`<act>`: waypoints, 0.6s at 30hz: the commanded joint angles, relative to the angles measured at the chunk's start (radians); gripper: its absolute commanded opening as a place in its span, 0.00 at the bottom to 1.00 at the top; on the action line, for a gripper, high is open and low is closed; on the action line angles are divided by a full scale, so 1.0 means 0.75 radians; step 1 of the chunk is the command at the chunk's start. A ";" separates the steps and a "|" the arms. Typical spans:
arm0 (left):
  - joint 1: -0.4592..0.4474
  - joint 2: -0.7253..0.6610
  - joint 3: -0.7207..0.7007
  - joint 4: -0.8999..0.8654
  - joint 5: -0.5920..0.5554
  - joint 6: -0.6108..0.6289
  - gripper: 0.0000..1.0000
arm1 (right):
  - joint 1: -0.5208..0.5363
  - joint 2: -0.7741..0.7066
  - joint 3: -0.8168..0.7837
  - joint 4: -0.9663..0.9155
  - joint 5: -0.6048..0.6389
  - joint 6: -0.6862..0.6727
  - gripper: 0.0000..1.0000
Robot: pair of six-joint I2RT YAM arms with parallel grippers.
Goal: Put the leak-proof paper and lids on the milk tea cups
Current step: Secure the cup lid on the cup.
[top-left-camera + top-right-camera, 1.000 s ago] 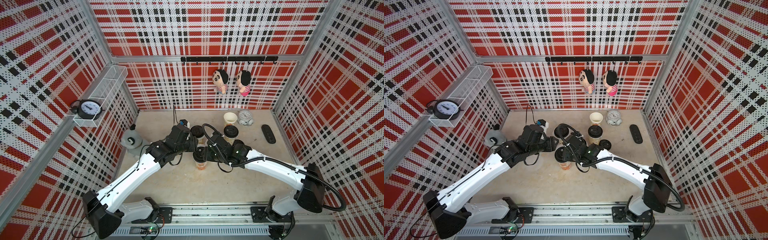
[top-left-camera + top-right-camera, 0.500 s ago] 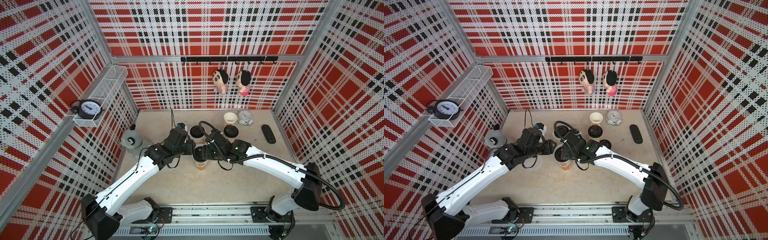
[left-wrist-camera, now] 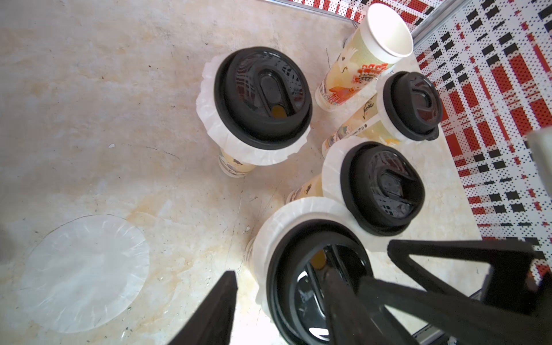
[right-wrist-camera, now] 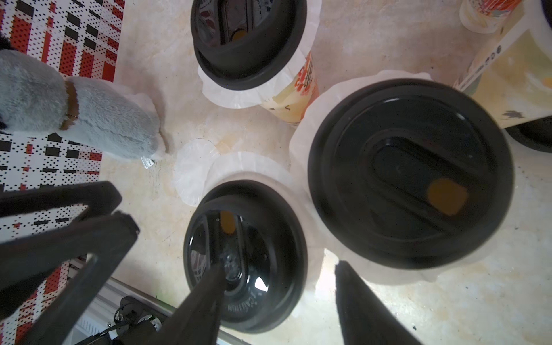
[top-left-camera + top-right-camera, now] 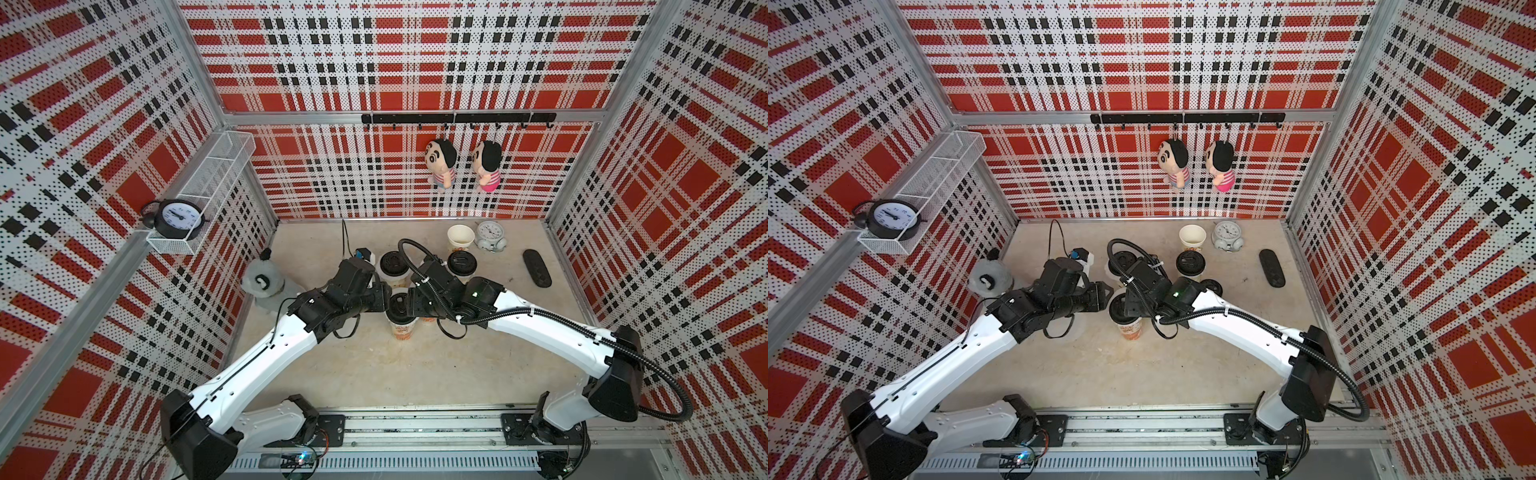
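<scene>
A beige, stained tabletop (image 5: 374,374) sits inside red, black and white plaid walls. In both top views the two arms meet from either side over a near cup (image 5: 401,329) standing mid-table, with the left gripper (image 5: 385,297) and right gripper (image 5: 410,302) just beside its black lid (image 5: 398,308); how their jaws stand is too small to judge there. Behind it stand more milk tea cups (image 5: 397,282), three of them lidded, and an open cup (image 5: 460,240) sits near the back wall beside a white alarm clock (image 5: 490,237). The left wrist view shows five cups. Four wear lids, and leak-proof paper (image 3: 254,152) frills out from under at least three of those lids; the open cup has none. A loose sheet (image 3: 85,273) lies flat on the table, apart from the cups. The left gripper's fingers (image 3: 215,310) stand parted, one beside the near cup and one above its lid, clasping nothing. In the right wrist view the right gripper's fingers (image 4: 206,298) are likewise spread, one over the near lid and one past its edge, gripping nothing. The loose sheet peeps out behind that cup, near a grey plush toy (image 4: 89,119)
</scene>
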 commanded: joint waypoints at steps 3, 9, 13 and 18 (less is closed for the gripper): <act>-0.104 0.037 0.036 -0.040 -0.021 0.022 0.51 | 0.012 -0.086 -0.042 -0.036 0.054 0.029 0.61; -0.131 0.061 0.003 -0.052 -0.039 0.013 0.51 | 0.011 -0.147 -0.099 -0.042 0.077 0.050 0.60; -0.130 0.082 0.002 -0.052 -0.067 0.012 0.51 | 0.012 -0.172 -0.131 -0.040 0.078 0.060 0.59; -0.129 0.114 0.015 -0.050 -0.097 0.016 0.51 | 0.012 -0.183 -0.162 -0.032 0.074 0.073 0.58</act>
